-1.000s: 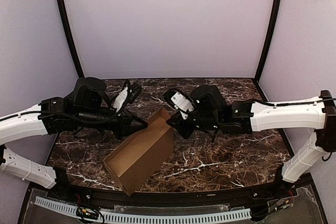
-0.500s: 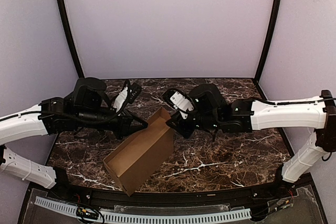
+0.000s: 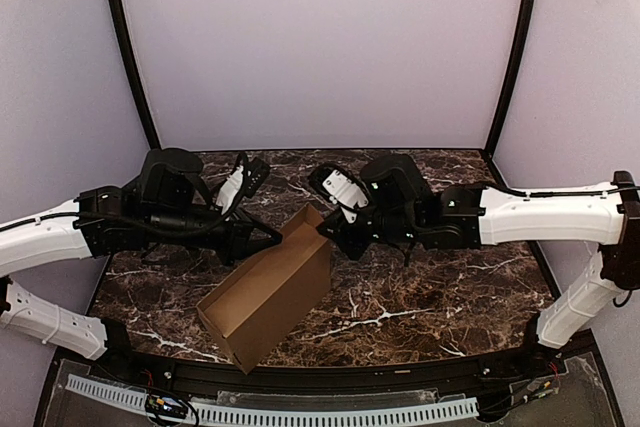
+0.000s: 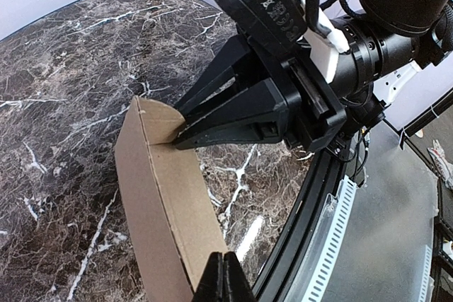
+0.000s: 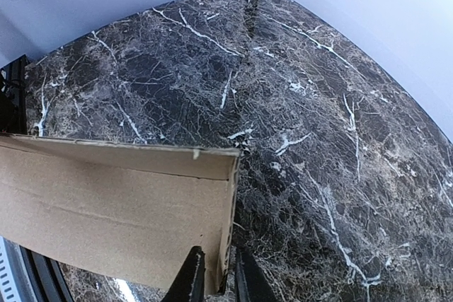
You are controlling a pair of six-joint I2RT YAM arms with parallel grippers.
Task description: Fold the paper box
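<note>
My left fingers (image 4: 215, 282) are pressed together, pinching the top edge of one long wall of the paper box (image 3: 268, 292). My right fingers (image 5: 192, 277) are slightly apart and straddle the far end wall at its corner; I can't tell if they clamp it. The box is brown and open-topped. It is held diagonally above the table (image 3: 430, 297), between my arms.

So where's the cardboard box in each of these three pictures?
Top view: the box sits in the lower middle, slightly left.
Left wrist view: the box is left of centre, one wall running away from the camera.
Right wrist view: the box fills the lower left, showing a corner.
Shared landmark: the marble table, under the box in all three.
</note>
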